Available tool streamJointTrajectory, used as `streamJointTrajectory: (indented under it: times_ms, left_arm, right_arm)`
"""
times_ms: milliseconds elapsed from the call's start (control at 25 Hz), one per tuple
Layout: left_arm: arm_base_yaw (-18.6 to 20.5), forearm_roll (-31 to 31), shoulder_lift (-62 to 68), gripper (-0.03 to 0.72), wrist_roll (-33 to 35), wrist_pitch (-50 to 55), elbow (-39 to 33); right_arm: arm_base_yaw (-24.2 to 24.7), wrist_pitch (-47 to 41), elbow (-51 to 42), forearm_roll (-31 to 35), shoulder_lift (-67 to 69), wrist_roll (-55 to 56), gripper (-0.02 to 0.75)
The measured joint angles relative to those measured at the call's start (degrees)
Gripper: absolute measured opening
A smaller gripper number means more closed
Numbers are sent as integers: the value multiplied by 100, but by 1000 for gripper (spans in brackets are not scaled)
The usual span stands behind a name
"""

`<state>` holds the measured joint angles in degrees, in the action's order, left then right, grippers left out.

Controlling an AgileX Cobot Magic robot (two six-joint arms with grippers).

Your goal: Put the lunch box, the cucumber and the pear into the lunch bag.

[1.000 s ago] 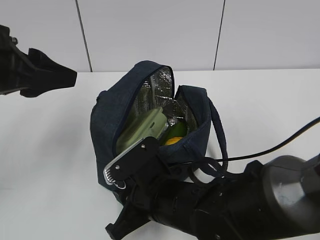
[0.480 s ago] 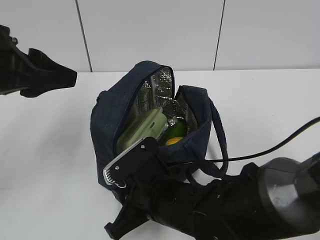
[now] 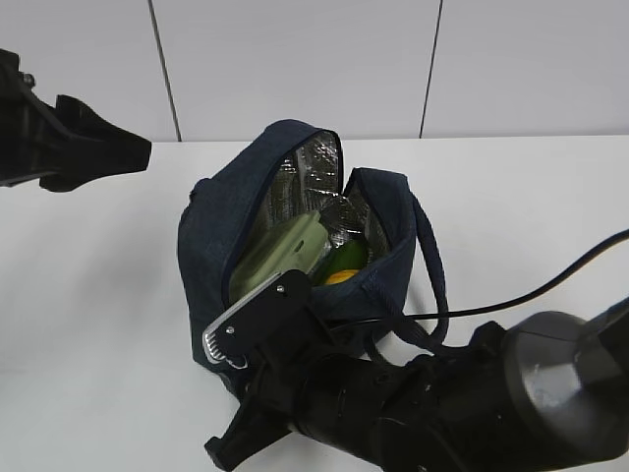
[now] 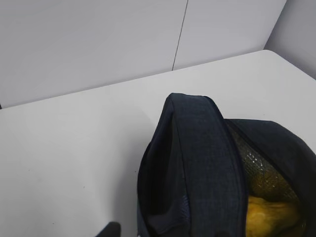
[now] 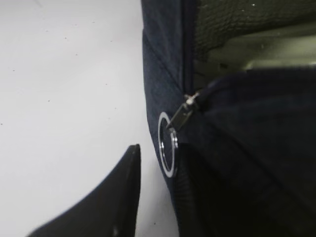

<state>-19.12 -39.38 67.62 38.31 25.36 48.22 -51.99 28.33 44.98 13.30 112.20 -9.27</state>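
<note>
1. Lunch bag [image 3: 295,246] standing on white table [image 3: 98,295], mouth unzipped and gaping, silver foil lining [image 3: 310,172] showing inside the raised rear flap.
2. Lunch box [image 3: 280,251] inside the bag, tilted, sage-green lid facing up, lying on the left side of the opening.
3. Cucumber [image 3: 346,256] inside the bag, just right of the lunch box, dark green end showing.
4. Pear [image 3: 337,278] inside the bag, yellow patch visible just in front of the cucumber, at the near rim; also seen as a yellow lump [image 4: 269,215] deep in the bag in the left wrist view.
5. Loop handles [image 3: 432,275] drooping down the bag's right side, toward the near edge.
6. Right gripper [image 3: 257,379] low at the bag's near-left corner, arm body crossing in front of the bag. In the right wrist view, one dark finger [image 5: 116,197] left of the bag wall, the other hidden against the dark fabric; gap narrow.
7. Zipper ring pull [image 5: 168,144] hanging against the bag's outer wall, between the visible finger and the fabric. Cannot tell whether the ring is pinched or merely beside the finger.
8. Left gripper [image 3: 98,147] raised well left of the bag, apart from it, holding nothing. Fingers barely in the left wrist view; about half spread.
9. Black cable [image 3: 550,285] of the right arm hanging in the air in front of the bag and to its right.
</note>
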Motion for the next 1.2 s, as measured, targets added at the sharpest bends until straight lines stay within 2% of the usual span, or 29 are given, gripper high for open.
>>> streamJointTrajectory:
  times_ms: [80, 160, 240, 360, 680, 1000, 1200]
  left_arm:
    - [0, 5, 0, 342, 0, 0, 0]
    - [0, 5, 0, 342, 0, 5, 0]
    - [0, 5, 0, 342, 0, 4, 0]
    - [0, 7, 0, 342, 0, 4, 0]
    - [0, 18, 0, 342, 0, 4, 0]
    - [0, 26, 0, 342, 0, 41, 0]
    - [0, 222, 0, 342, 0, 86, 0]
  right_arm:
    - [0, 10, 0, 0, 0, 0, 160]
    - [0, 10, 0, 0, 0, -4, 59]
    - [0, 10, 0, 0, 0, -25, 5]
    - [0, -128, 0, 0, -28, -63, 0]
    - [0, -1306, 0, 0, -803, -119, 0]
    - [0, -1689, 51, 0, -1519, -312, 0]
    - [0, -2092, 419, 29, -1562, -480, 0]
